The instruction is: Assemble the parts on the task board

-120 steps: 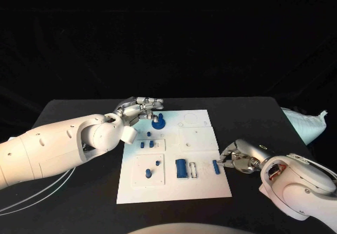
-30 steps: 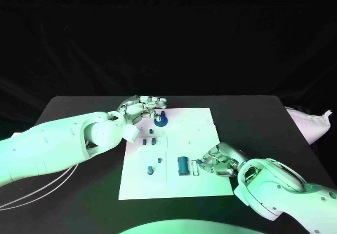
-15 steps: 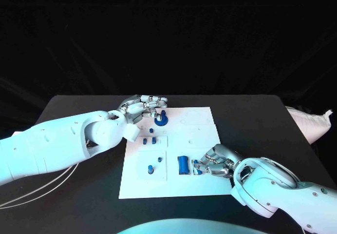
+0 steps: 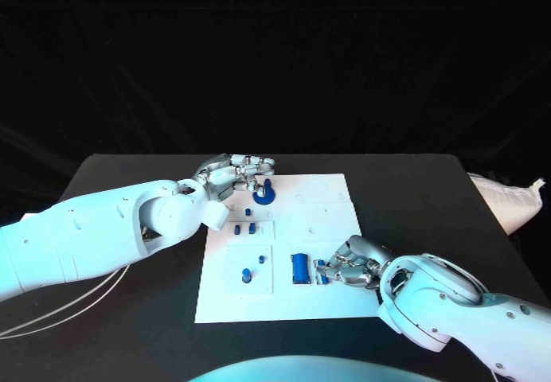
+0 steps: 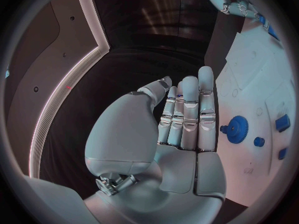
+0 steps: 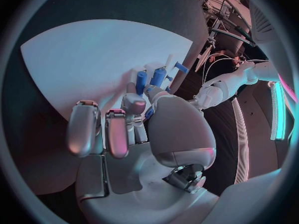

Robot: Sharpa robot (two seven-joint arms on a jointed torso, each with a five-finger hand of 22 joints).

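Black table (image 4: pixel 127 179) under a dark backdrop held the white task board (image 4: pixel 324 306) at its middle, blue parts (image 4: pixel 299 269) on it, left hand (image 4: pixel 236 176) flat, fingers straight and empty beside the blue gear (image 4: pixel 264 196), right hand (image 4: pixel 351 265) pinching a small blue part (image 6: pixel 141 79) over the board's near right.

Looks like a robotics lab / test cell: black table (image 4: pixel 138 187) draped against an all-black backdrop (image 4: pixel 275 72), white task board (image 4: pixel 327 306) centred on it, loose cables (image 6: pixel 215 59) and rig hardware beside the table.
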